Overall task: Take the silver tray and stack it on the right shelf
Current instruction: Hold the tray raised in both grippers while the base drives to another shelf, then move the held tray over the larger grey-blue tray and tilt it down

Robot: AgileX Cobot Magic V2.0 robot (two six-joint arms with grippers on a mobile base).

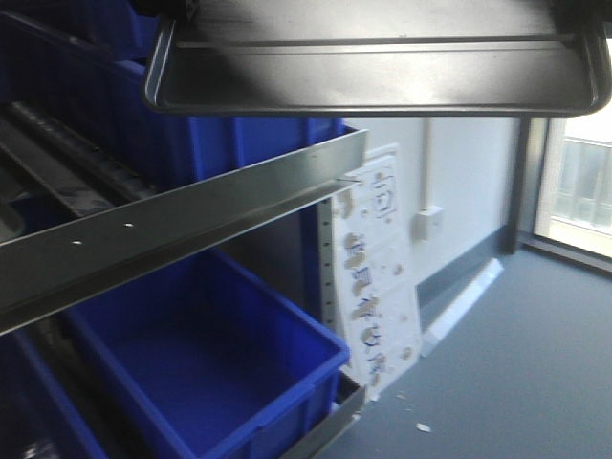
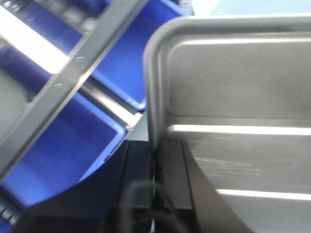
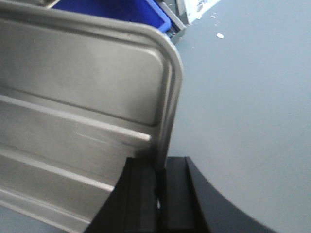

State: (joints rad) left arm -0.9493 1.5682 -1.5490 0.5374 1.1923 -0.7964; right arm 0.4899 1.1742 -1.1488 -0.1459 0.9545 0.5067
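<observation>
The silver tray [image 1: 373,81] hangs level at the top of the front view, above and to the right of the left shelf's flat front rail [image 1: 191,215]. Its ridged base shows in both wrist views [image 2: 233,82] [image 3: 82,77]. My left gripper [image 2: 155,145] is shut on the tray's left rim, one finger on each side of it. On the opposite rim my right gripper [image 3: 160,165] is shut in the same way. The shelf rail [image 2: 82,63] runs diagonally below the tray's left end. The shelf's rollers are mostly hidden in shadow.
Blue crates [image 1: 210,354] [image 2: 63,150] sit under and behind the rail; one crate corner [image 3: 121,9] shows past the tray. A white picture board [image 1: 373,277] leans by the rack's end post. Grey floor [image 1: 516,363] lies to the right, with a window [image 1: 583,182] beyond.
</observation>
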